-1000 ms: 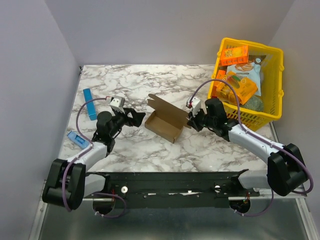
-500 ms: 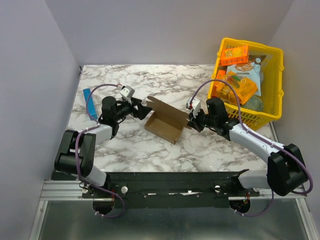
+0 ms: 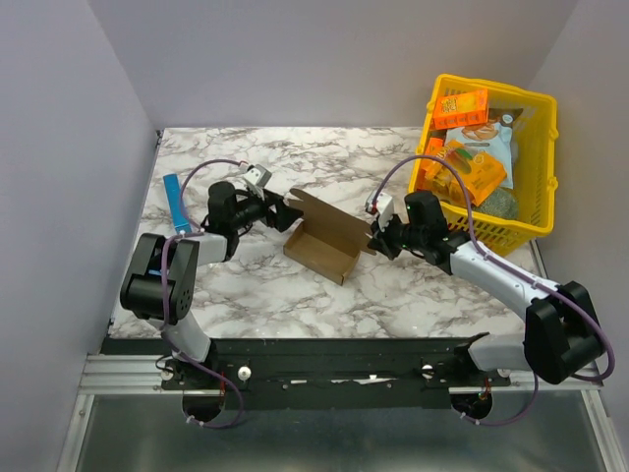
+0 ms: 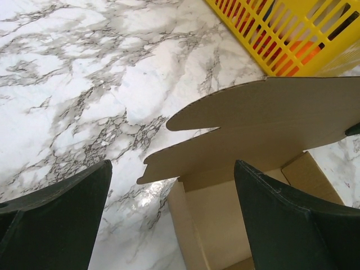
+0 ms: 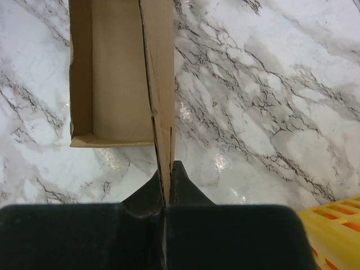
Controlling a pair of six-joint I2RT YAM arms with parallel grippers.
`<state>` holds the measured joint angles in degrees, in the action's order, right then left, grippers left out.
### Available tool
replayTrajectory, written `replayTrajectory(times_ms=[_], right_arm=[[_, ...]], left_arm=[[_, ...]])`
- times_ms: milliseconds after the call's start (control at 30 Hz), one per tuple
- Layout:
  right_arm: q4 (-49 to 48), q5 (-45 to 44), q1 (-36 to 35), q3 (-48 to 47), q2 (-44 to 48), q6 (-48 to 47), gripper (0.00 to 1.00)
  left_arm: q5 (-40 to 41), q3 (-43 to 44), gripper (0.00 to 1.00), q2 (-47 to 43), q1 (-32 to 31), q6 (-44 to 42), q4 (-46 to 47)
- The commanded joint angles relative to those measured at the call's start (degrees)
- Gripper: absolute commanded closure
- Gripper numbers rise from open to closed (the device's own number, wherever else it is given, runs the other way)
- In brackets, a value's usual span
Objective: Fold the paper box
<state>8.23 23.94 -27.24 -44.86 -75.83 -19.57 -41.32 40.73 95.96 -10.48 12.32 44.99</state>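
Right now the paper box (image 3: 324, 241) sits mid-table (image 3: 295, 157), its tray open upward and its lid flap raised on the far side. The right gripper (image 5: 167, 183) is pinched tight on the flap's right end. The left gripper (image 4: 171, 185) is spread wide and holds nothing, facing the flap's left end; can't tell if it touches. A yellow basket (image 3: 545, 118) stands to the right.

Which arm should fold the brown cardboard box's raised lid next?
Probably the left: the left gripper, open, faces the lid of the brown cardboard box, while the right gripper is shut on the lid's right end, steadying it.
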Motion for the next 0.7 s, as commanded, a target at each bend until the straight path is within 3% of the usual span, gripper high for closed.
replayTrajectory(times_ms=[0,233,367,500,667], right_arm=[[3.8,0.8,0.4,-0.9,-1.3,-0.6,0.97],[3.8,0.8,0.4,-1.0,-1.4,-0.6,0.97],[3.9,-0.1,0.4,-1.1,-1.5,-0.5,0.97],[3.9,-0.8,0.4,-1.3,-1.5,-0.3,0.97],[3.9,-3.6,0.4,-1.6,-1.6,0.1,0.97]], left_arm=[[-3.8,3.2,0.06,3.3,0.3,0.3,0.4],[-3.2,4.4,0.07,5.0,0.3,1.0,1.2],[-2.3,4.4,0.23,4.7,0.3,1.0,0.5],[-3.7,3.7,0.47,4.8,0.1,3.4,2.7],[-5.2,3.6,0.63,5.5,-0.6,5.2,3.8]])
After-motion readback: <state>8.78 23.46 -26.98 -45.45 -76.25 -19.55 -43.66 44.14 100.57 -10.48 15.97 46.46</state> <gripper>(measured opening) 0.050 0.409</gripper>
